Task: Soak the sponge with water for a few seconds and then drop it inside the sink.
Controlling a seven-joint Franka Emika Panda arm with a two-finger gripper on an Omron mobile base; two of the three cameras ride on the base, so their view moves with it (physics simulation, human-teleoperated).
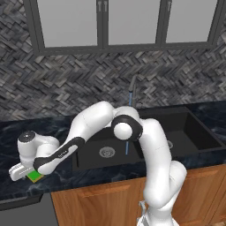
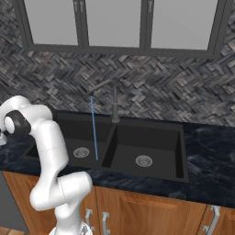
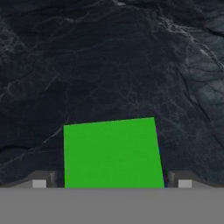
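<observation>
Arm far left, low; jaws wide apart

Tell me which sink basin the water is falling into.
The water lands in the larger left basin, beside its round drain; the right basin gets none.

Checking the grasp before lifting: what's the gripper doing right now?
Gripper: open, fingers on either side of the sponge, not closed on it.

Thin blue water (image 2: 94, 131) from faucet (image 2: 110, 98) into sink (image 2: 181, 156)
</observation>
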